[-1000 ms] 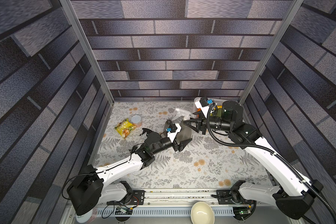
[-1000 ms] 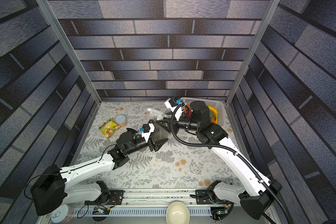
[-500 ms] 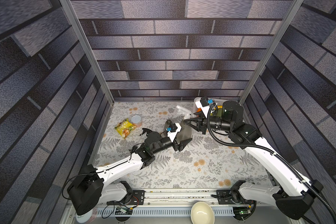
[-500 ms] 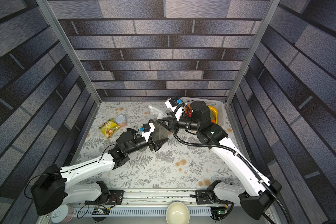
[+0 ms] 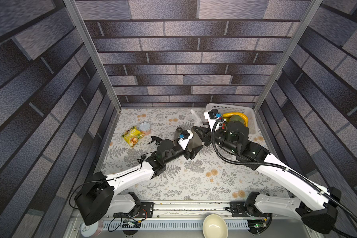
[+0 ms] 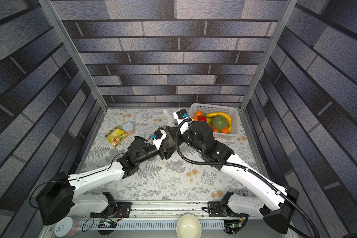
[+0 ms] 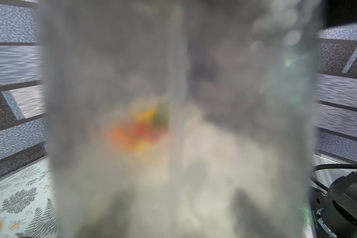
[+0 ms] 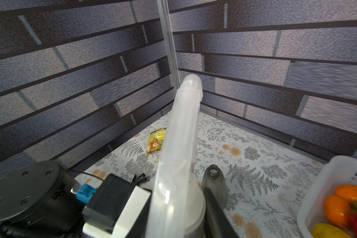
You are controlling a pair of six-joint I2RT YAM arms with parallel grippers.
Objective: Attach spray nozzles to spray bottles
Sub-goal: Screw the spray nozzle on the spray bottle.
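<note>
Left tool [image 5: 192,145] clamps grey bottle [image 7: 173,123] — right tool [image 5: 203,133] pinches white nozzle [image 8: 179,144] atop it.

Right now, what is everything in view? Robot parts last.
held bottle: 1, grey, mid-table.
open bottle: 1, grey, standing uncapped beside it.
white nozzle: 1, translucent, atop held bottle.
black nozzle: 1, lying right of packet.
packet: 1, yellow, left side.
can: 1, silver lid, beside packet.
basket: 1, white, far right corner.
fruit: several, orange, yellow, green, red, in basket.
bowl: 1, cream, front edge.
front can: 1, ring-pull lid, front left corner.
cloth: 1, floral, covering table.
left gripper: 1, black, shut on held bottle.
right gripper: 1, black, shut on white nozzle.
</note>
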